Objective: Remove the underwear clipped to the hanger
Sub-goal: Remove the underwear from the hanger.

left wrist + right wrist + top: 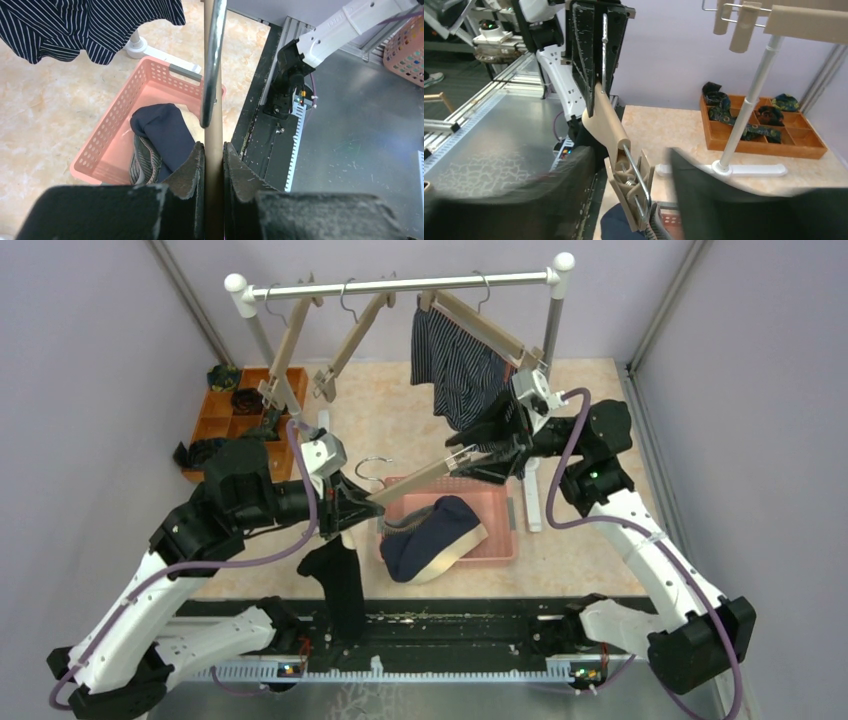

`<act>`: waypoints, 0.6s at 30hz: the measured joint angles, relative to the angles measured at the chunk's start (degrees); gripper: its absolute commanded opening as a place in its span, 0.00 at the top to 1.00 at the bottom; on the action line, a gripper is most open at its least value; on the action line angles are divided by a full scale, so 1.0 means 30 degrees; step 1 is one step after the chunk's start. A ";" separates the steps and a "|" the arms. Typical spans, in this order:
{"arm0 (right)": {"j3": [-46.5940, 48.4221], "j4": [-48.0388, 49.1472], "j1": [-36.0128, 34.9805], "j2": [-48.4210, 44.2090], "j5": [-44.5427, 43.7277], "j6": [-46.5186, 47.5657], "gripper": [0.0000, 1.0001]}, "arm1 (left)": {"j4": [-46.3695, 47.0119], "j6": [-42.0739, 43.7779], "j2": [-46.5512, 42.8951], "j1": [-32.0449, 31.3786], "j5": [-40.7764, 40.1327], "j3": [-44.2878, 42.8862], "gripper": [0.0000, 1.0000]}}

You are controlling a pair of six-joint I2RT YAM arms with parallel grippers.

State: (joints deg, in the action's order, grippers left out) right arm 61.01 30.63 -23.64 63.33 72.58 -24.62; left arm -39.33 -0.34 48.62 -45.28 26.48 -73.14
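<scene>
Above the pink basket (pixel 497 525), left claw (pixel 213 150) clenched on a wooden hanger (pixel 420 478), right claw (pixel 478 452) astride its clip (pixel 631 195), grip cannot be told, black underwear (pixel 340 585) hanging left of the basket, navy pair (pixel 435 530) and grey-striped pair (pixel 145 160) inside, white-striped navy pair (pixel 458 365) on rail (pixel 400 285) behind.

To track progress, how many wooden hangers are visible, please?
4: two empty hangers on the rail's left, a third hanger at its right holding striped boxer shorts, a fourth hanger in the left gripper by the pink basket.

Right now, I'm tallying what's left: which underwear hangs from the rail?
The navy white-striped pair, on the rightmost hanger; the black pair hangs off the rail; two lie in the basket.
</scene>
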 measured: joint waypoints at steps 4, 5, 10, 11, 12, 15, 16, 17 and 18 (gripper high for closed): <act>-0.0109 -0.0765 -0.0066 -0.0510 -0.1246 0.1173 0.08 | 0.0787 -0.0087 -0.0015 0.0000 -0.0029 0.0000 1.00; -0.0219 -0.0998 -0.0066 -0.0743 -0.1800 0.1443 0.08 | 0.0962 -0.0087 -0.0029 0.0000 -0.0029 0.0000 1.00; -0.1035 -0.1297 -0.0066 -0.2441 -0.4444 0.2193 0.07 | 0.2193 -0.0095 -0.0714 0.0000 -0.0044 0.0481 1.00; -0.1355 -0.1035 -0.0066 -0.2885 -0.4976 0.2157 0.07 | 0.2637 -0.0102 -0.1078 0.0000 -0.0044 0.0831 1.00; -0.1698 -0.0656 -0.0073 -0.3322 -0.5501 0.2084 0.08 | 0.3096 -0.0124 -0.1501 0.0000 -0.0066 0.1231 1.00; -0.2747 0.1377 -0.0066 -0.3978 -0.6747 0.1166 0.11 | 0.4874 -0.0408 -0.2754 0.0000 -0.0240 0.2557 1.00; -0.3191 0.2280 -0.0066 -0.4000 -0.7089 0.0692 0.09 | 0.5515 -0.0495 -0.3126 0.0000 -0.0328 0.2994 1.00; -0.3628 0.3257 -0.0073 -0.4007 -0.7410 0.0146 0.08 | 0.6237 -0.0627 -0.3424 0.0000 -0.0459 0.3410 1.00; -0.4022 0.4211 -0.0073 -0.3912 -0.7686 -0.0437 0.08 | 0.6994 -0.0794 -0.3636 0.0000 -0.0561 0.3803 1.00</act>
State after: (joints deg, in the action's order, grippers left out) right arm 48.95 43.27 -23.86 51.59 49.52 -25.93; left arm -18.35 -2.72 37.71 -45.28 24.80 -61.73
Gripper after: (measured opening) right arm 0.904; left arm 0.162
